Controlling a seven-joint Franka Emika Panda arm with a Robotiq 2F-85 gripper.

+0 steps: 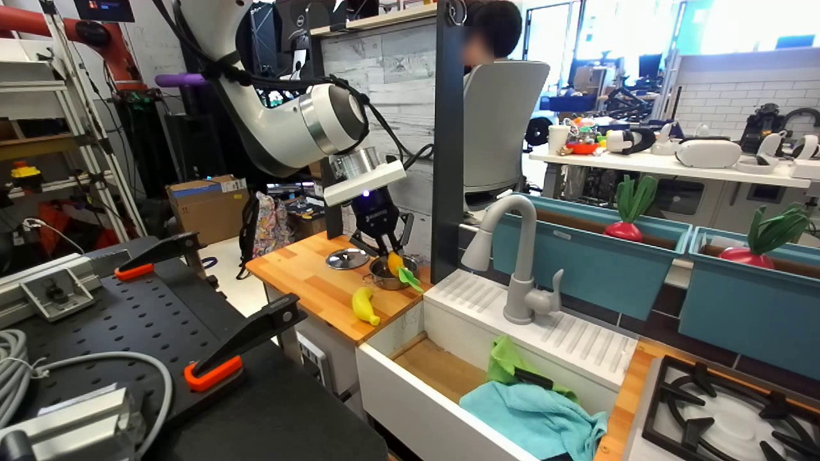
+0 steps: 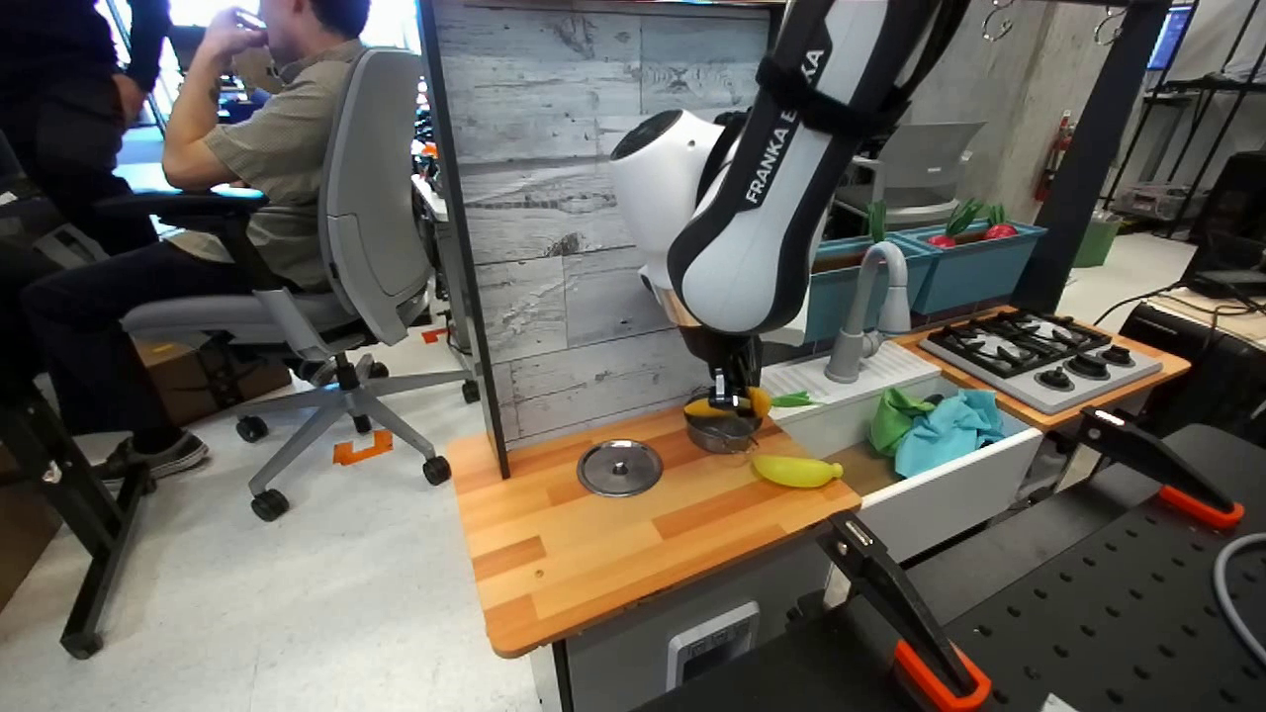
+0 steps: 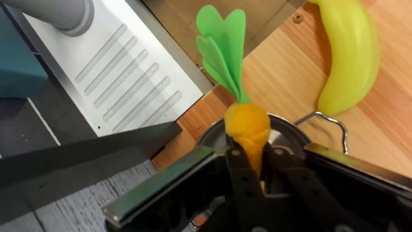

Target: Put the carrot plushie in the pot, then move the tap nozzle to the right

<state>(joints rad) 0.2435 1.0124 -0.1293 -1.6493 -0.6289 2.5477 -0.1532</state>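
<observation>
— gripper [image 3: 250, 149] first: what's it doing?

— clenched on the carrot plushie [image 3: 247, 124], its fingers either side of the orange body, right over the mouth of the steel pot [image 2: 720, 437]. whether the toy touches the bottom, i can't tell.

— why hold it there?

— probably because the body is slim enough to pinch, leaving the green leaves [image 3: 225, 48] free. they poke out past the rim, though, and could snag or tip it on release.

— and the lid [image 2: 620, 475]?

— flat on the wooden desk [image 2: 554, 574], just beside the pot, presumably so nothing blocks the drop. the toy banana [image 2: 796, 471] lies near the pot too, likely no part of this job.

— the tap nozzle [image 1: 477, 248]?

— over at the sink [image 1: 410, 403], well apart from the gripper; i'd judge its turn comes after letting go.

— anything to read?

— "franka" runs down the arm [image 2: 762, 188], the next word partly hidden by a black strap [image 2: 846, 117]. a round mark on a dark panel [image 1: 301, 38] looks like dell's. lettering on the gripper's housing is too small to be sure of.
</observation>
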